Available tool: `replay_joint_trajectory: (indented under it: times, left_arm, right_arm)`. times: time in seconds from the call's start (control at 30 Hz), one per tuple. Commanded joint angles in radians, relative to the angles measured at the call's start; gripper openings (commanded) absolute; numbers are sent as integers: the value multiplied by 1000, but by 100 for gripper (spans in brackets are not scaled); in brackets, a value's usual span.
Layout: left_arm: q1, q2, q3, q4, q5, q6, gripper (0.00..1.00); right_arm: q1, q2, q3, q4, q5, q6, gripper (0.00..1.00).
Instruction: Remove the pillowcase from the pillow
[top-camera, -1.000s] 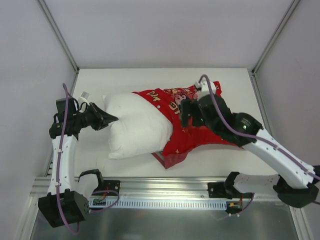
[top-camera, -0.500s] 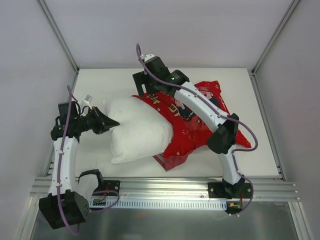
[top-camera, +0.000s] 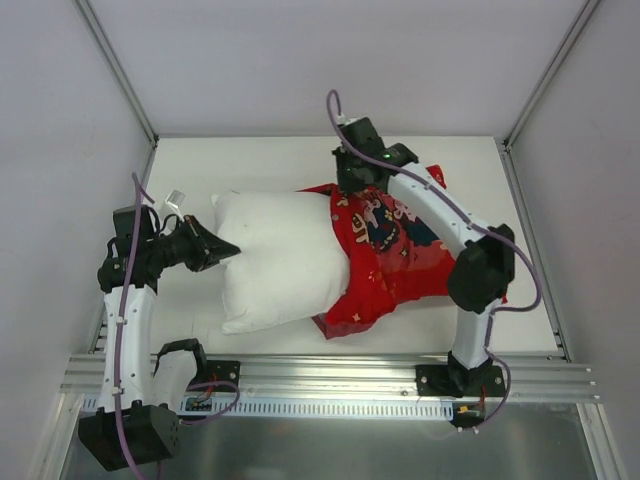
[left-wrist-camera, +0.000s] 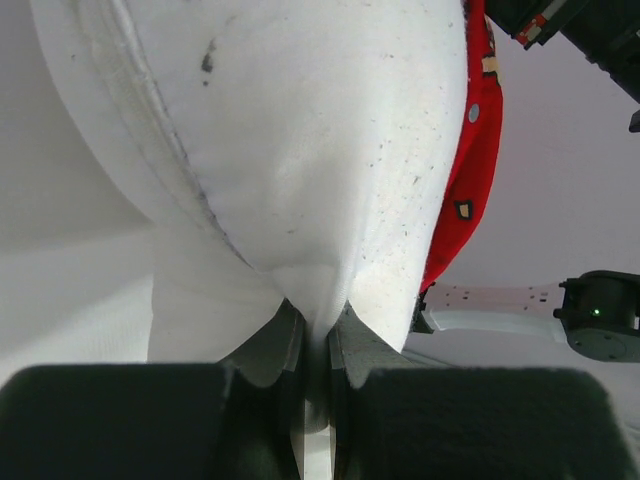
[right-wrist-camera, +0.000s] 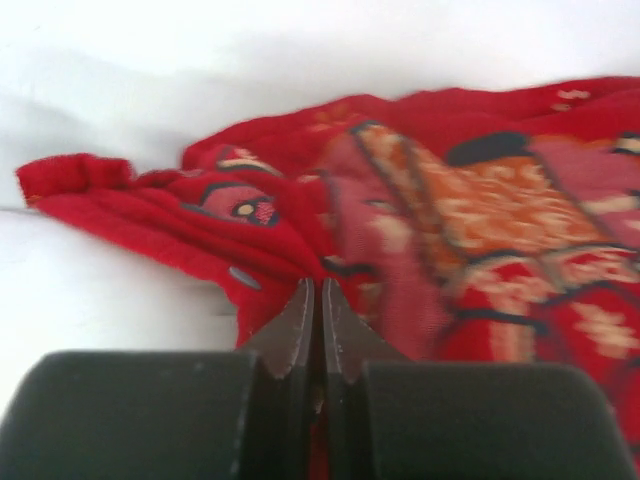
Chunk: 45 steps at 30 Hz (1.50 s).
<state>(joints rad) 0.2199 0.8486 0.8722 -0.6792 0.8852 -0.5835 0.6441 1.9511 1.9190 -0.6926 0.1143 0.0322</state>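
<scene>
Both clamp tight: left gripper on the bare left edge of the pillow; right gripper on the edge of the pillowcase sheathing its right half. Pull rightward, low and steady; anchor left firmly.

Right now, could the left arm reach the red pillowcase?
Probably not: the left hand is shut on the left edge of the pillow, whose bare white bulk lies between it and the pillowcase.

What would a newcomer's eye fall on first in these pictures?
The bright red pillowcase, right of centre, sits only partly over a plump white pillow that sticks out to its left. Next, the left jaws pinch the pillow's bare left edge, and the right jaws pinch the pillowcase's far edge.
</scene>
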Motion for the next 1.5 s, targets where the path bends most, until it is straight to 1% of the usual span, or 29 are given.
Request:
replay_joint_trajectory:
  times: [0.0,0.13,0.2,0.27,0.37,0.47,0.5,0.53,0.57,0.6,0.63,0.67,0.7,0.73,0.77,0.83,0.87,0.93,0.97,1.03,1.07,1.1,1.17,1.2,1.3,1.33,1.37,1.4,1.47]
  left_arm:
    - [-4,-36,77,27,44,1,0]
    - [-2,-48,114,20,31,-13,0]
    - [-2,-45,135,17,32,-15,0]
    - [-1,-31,183,15,26,-25,0]
    - [-2,-5,243,15,-12,-35,0]
    - [-1,21,271,17,-57,-56,0]
    - [-2,29,277,17,-66,-64,0]
    - [-1,39,278,17,-89,-73,0]
    - [-1,43,277,17,-103,-78,0]
    - [-1,46,272,17,-114,-79,0]
    - [-1,44,268,17,-132,-82,0]
    - [-1,41,263,17,-143,-85,0]
    - [6,38,252,18,-153,-90,0]
    - [9,38,248,17,-176,-98,0]
    - [16,43,241,12,-190,-105,0]
    - [36,52,238,10,-200,-110,0]
    - [45,61,240,10,-193,-113,0]
    - [76,86,248,12,-192,-131,0]
    - [84,102,257,10,-198,-139,0]
    - [98,113,269,10,-206,-145,0]
    - [101,119,275,9,-219,-148,0]
    - [101,125,287,9,-227,-157,0]
    - [101,135,304,9,-241,-165,0]
    - [101,142,307,7,-250,-170,0]
    - [102,155,312,9,-259,-174,0]
    - [101,156,310,9,-259,-177,0]
    - [102,158,307,9,-261,-182,0]
    - [101,158,306,9,-261,-182,0]
    - [102,156,307,9,-261,-184,0]
  right_arm:
    - [-139,-230,-161,28,59,24,1]
    - [-257,-369,-313,44,79,66,1]
    - [-323,-443,-382,65,59,90,1]
    - [-365,-474,-397,67,36,104,1]
    - [-370,-498,-385,65,44,98,1]
    - [-370,-465,-318,41,32,92,1]
    - [-371,-446,-295,30,13,84,1]
    - [-370,-402,-226,9,-57,74,1]
    - [-365,-376,-181,-74,-89,58,16]
    - [-357,-353,-140,-118,-103,31,38]
    - [-345,-351,-106,-149,-82,14,73]
    - [-327,-369,-120,-166,-67,3,84]
    - [-325,-398,-142,-166,-59,-5,89]
    - [-324,-434,-211,-159,-58,-2,94]
    - [-325,-510,-245,-150,-57,-3,96]
    - [-325,-590,-317,-151,-50,-5,97]
    - [-327,-671,-393,-157,-50,-6,99]
    - [-327,-753,-472,-177,-48,-11,99]
    - [-327,-834,-550,-185,-57,-15,100]
    - [-325,-914,-627,-212,-102,-23,100]
    - [-324,-993,-699,-228,-111,-28,97]
    - [-319,-1030,-733,-249,-183,-55,96]
    - [-293,-1099,-794,-269,-234,-39,96]
    - [-279,-1159,-852,-272,-287,-32,96]
    - [-177,-1241,-977,-246,-283,109,96]
    - [-105,-1253,-1011,-211,-263,144,96]
    - [-69,-1256,-1040,-191,-237,209,96]
    - [-10,-1247,-1084,-158,-191,234,97]
    - [31,-1221,-1114,-130,-135,274,99]
